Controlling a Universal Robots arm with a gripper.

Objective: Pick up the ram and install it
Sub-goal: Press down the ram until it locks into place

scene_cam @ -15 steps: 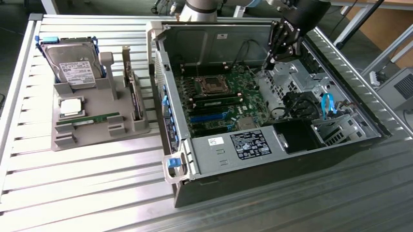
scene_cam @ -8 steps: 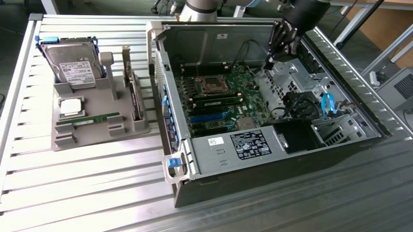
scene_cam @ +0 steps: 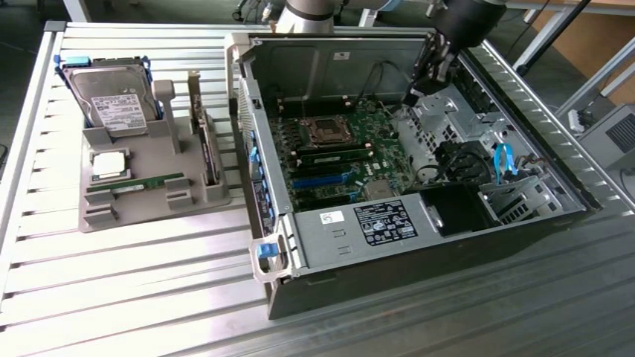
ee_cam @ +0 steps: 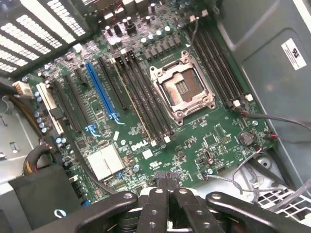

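The ram [scene_cam: 134, 184], a thin green stick, lies flat in the grey holder [scene_cam: 149, 204] on the exterior view's left, well away from the arm. My gripper [scene_cam: 413, 97] hangs inside the open computer case [scene_cam: 555, 171], over the far right part of the motherboard [scene_cam: 347, 149]. In the wrist view the black fingers [ee_cam: 155, 208] meet at the gripper's tip [ee_cam: 167, 183] with nothing visible between them. Below them lie the motherboard [ee_cam: 204, 141], the open processor socket [ee_cam: 182, 90] and the long black memory slots [ee_cam: 143, 99] beside it.
A silver hard drive [scene_cam: 111, 97] stands upright at the back of the holder, and a square processor chip [scene_cam: 108, 164] rests in front of it. Loose cables [scene_cam: 451, 160], a blue cable [scene_cam: 504, 160] and the drive cage [scene_cam: 516, 197] crowd the case's right side. The slatted metal table [scene_cam: 129, 290] surrounds everything.
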